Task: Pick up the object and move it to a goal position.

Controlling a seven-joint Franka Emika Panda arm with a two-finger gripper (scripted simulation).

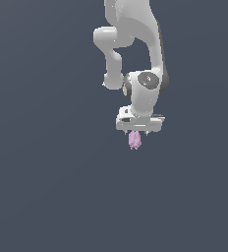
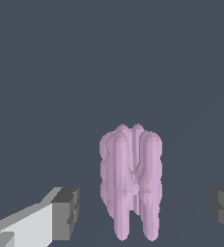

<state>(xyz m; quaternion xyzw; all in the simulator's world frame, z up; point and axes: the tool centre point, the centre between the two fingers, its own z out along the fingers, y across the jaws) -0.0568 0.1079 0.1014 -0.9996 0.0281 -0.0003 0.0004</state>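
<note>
The object (image 1: 134,140) is a small pale pink-lilac lumpy cluster lying on the dark grey floor, just under the white gripper (image 1: 135,133). In the wrist view the object (image 2: 131,181) sits between the two fingers. The gripper (image 2: 145,212) is open. Its dark pads (image 2: 65,213) stand apart from the object, with a gap on each side. The pad on the far side shows only at the frame's edge. Nothing is held.
The white arm (image 1: 135,44) comes down from the top of the exterior view. A flat dark grey floor (image 1: 47,187) lies all around. No other object and no goal marker shows.
</note>
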